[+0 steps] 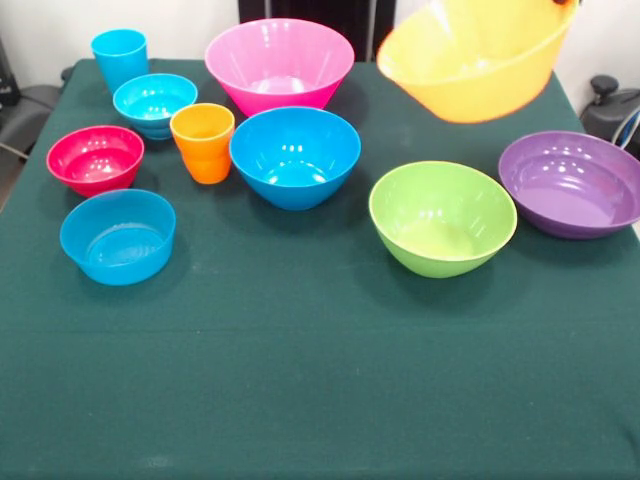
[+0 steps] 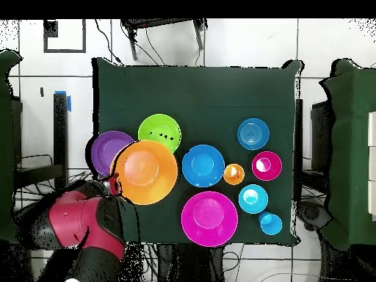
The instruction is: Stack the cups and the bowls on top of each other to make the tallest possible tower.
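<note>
The large orange bowl (image 1: 470, 60) hangs tilted in the air above the table's far right corner. In the overhead view it (image 2: 147, 170) overlaps the purple bowl (image 2: 106, 149) and the green bowl (image 2: 159, 132). My gripper (image 2: 112, 183) holds its rim at the arm's end. The pink bowl (image 1: 280, 62), blue bowl (image 1: 295, 155), green bowl (image 1: 442, 215) and purple bowl (image 1: 570, 182) stand apart on the cloth. The orange cup (image 1: 203, 140) and light blue cup (image 1: 120, 55) stand upright at the left. Nothing is stacked.
A small red bowl (image 1: 95, 158) and two light blue bowls (image 1: 154, 102) (image 1: 118, 237) stand at the left. The green cloth (image 1: 320, 380) covers the table. The red arm (image 2: 81, 220) reaches in from the bottom left of the overhead view.
</note>
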You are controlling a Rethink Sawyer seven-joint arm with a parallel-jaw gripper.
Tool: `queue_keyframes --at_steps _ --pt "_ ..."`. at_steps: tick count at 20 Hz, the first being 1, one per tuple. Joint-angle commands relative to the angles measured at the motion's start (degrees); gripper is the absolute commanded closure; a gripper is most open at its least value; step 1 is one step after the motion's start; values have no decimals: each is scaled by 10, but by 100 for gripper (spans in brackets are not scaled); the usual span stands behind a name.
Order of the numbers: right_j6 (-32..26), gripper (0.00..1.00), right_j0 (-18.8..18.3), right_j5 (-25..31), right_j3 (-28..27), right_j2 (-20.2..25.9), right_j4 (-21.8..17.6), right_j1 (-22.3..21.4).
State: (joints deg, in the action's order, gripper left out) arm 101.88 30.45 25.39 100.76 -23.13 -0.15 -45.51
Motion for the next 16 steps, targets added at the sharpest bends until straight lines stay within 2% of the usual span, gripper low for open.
queue_keyframes --at_steps 1,6,10,16 --pt "-14 100 -9 93 -70 -3 -73 -12" --pt "52 100 -35 -7 -77 29 -53 11" --pt "107 100 -4 -133 -88 -21 -73 65" --pt "114 100 22 -281 -108 -87 -46 148"
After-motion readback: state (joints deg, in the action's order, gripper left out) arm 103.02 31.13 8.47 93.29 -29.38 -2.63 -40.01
